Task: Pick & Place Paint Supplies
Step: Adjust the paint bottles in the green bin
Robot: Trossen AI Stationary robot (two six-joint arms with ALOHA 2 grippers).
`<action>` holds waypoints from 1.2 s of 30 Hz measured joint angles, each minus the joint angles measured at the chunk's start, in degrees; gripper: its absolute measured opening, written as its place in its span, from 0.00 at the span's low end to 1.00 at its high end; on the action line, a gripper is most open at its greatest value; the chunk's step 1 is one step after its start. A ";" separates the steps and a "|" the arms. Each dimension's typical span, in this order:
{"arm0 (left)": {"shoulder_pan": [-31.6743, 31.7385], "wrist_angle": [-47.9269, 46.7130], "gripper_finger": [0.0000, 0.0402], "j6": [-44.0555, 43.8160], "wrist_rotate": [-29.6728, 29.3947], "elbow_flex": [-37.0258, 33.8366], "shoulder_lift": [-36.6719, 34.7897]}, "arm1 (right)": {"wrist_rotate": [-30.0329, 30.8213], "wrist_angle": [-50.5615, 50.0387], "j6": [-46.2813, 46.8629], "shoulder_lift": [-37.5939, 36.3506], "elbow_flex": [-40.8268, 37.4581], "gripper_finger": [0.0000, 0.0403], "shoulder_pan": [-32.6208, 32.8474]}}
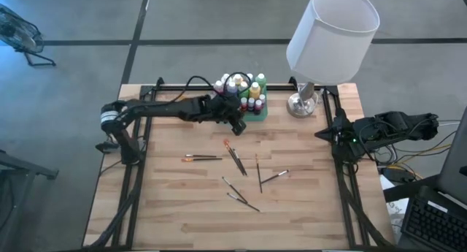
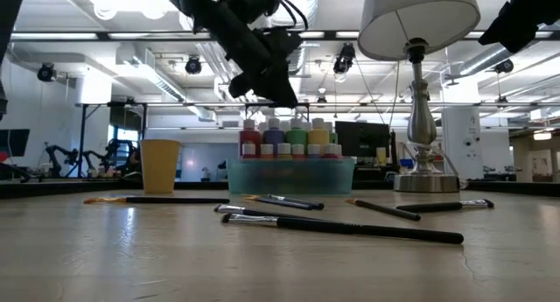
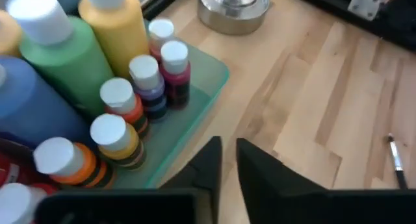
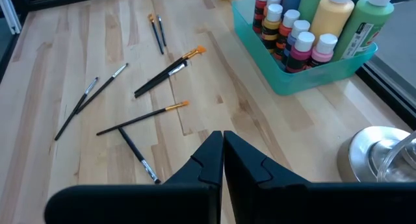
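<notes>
Orange cup (image 2: 160,165), fully seen in low view only
</notes>
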 joint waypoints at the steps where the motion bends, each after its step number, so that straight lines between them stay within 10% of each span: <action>1: 0.00 -0.04 0.09 -0.02 -0.02 0.00 0.66 | -0.01 -0.02 0.00 0.01 -0.01 0.02 0.02; 36: 4.65 2.10 0.01 -3.37 -4.19 0.17 11.27 | 0.01 -0.02 0.00 0.02 0.00 0.02 0.00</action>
